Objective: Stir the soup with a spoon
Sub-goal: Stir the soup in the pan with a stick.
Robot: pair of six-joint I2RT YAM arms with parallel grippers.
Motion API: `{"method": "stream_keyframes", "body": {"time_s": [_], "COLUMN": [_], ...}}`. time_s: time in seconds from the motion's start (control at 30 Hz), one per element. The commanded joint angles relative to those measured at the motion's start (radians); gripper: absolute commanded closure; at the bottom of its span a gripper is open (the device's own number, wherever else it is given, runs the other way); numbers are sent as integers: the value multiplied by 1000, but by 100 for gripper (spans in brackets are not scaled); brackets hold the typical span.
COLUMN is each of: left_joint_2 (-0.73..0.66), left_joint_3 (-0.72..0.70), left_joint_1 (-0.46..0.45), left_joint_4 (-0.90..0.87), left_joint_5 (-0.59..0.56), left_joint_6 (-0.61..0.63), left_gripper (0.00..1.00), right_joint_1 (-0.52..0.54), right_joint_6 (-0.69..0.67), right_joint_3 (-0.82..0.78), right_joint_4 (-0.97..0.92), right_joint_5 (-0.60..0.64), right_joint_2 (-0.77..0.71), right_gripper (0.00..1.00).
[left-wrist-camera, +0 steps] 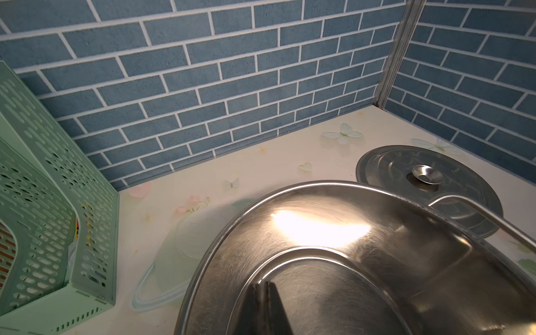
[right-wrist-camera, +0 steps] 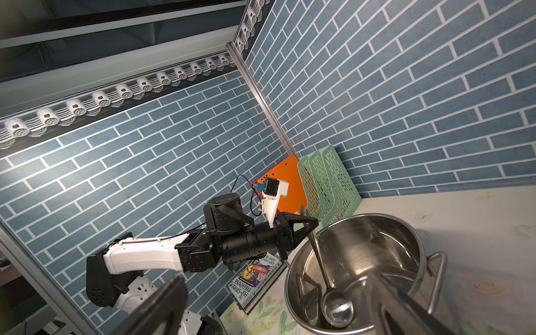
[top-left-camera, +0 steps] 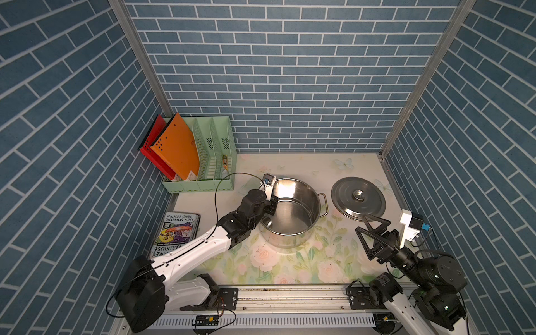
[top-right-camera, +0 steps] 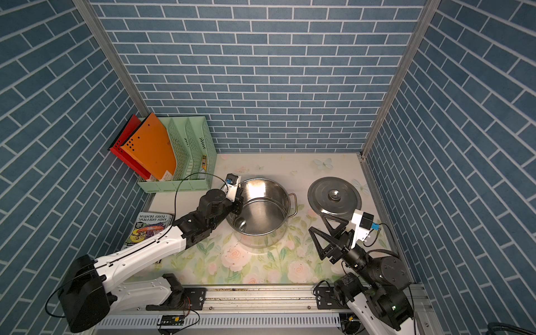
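Stainless steel dominates the middle of the flowered table cover [top-left-camera: 290, 261]. The large shiny pot [top-left-camera: 285, 240] stands there uncovered, one loop handle pointing toward the lid [top-left-camera: 345, 194]. No liquid can be made out inside it, only bright reflections on its wall and floor.

The spoon [right-wrist-camera: 320, 261] stands tilted inside the pot. Its small round bowl is down at the pot's floor, near the wall on the left arm's side. Its thin handle rises past the rim. In both top views only that bowl shows, as a small round glint low in the pot [top-right-camera: 240, 223].

The left gripper [right-wrist-camera: 311, 224] reaches over the pot's rim from the left and is clamped on the spoon's handle near its upper end. A short tip of the handle pokes out above the fingers [left-wrist-camera: 255, 307], which are pressed together.

The right gripper [top-left-camera: 361, 223] hovers above the table, well apart from the pot, with its jaws spread wide and nothing between them. It sits just at the near edge of the flat round lid, which lies knob up on the table to the pot's right.

At the back left a green file organizer [top-left-camera: 214, 174] holds an orange folder [top-left-camera: 177, 145] and a red folder [top-left-camera: 150, 145]. A paperback book [top-left-camera: 177, 229] lies flat in front of it, partly under the left arm.
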Motion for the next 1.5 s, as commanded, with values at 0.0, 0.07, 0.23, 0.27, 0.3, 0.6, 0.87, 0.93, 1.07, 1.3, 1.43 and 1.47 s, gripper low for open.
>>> {"method": "stream_keyframes", "body": {"time_s": [0.0, 0.07, 0.23, 0.27, 0.3, 0.6, 0.87, 0.93, 1.07, 1.3, 1.43, 1.47], "left_joint_2": [94, 144, 249, 261, 268, 232, 75, 28, -64, -197, -166, -152], "left_joint_3": [91, 134, 222, 232, 238, 193, 51, 10, -50, -114, -91, -85], "left_joint_1": [10, 11, 5, -2, -9, -64, -118, -123, -128, -127, -97, -81], "left_joint_4": [69, 94, 151, 162, 171, 233, 199, 185, 110, -17, -62, -55], "left_joint_5": [48, 83, 211, 241, 265, 452, 448, 443, 399, 174, 27, 17], "left_joint_6": [22, 18, 1, 0, 2, 27, 46, 41, 44, 29, 25, 20], "left_gripper": [100, 100, 100, 100, 100, 100, 100, 100, 100, 100, 100, 100], "right_joint_1": [3, 3, 3, 3, 3, 3, 4, 4, 3, 3, 2, 3], "right_joint_6": [-2, -8, -12, -13, -14, -16, -12, -10, -10, -8, -7, -7], "right_joint_3": [24, 38, 51, 52, 52, 43, 36, 36, 34, 23, 24, 26], "right_joint_4": [20, 0, -24, -27, -29, -13, -6, -5, -4, 13, 14, 13], "right_joint_5": [-9, -5, 2, 3, 4, -5, -9, -10, -9, -13, -18, -18], "right_joint_2": [-15, -17, -25, -27, -27, -22, -27, -30, -32, -33, -29, -30], "right_gripper": [0, 0, 1, 0, 1, 0, 1, 1, 1, 1, 2, 2]}}
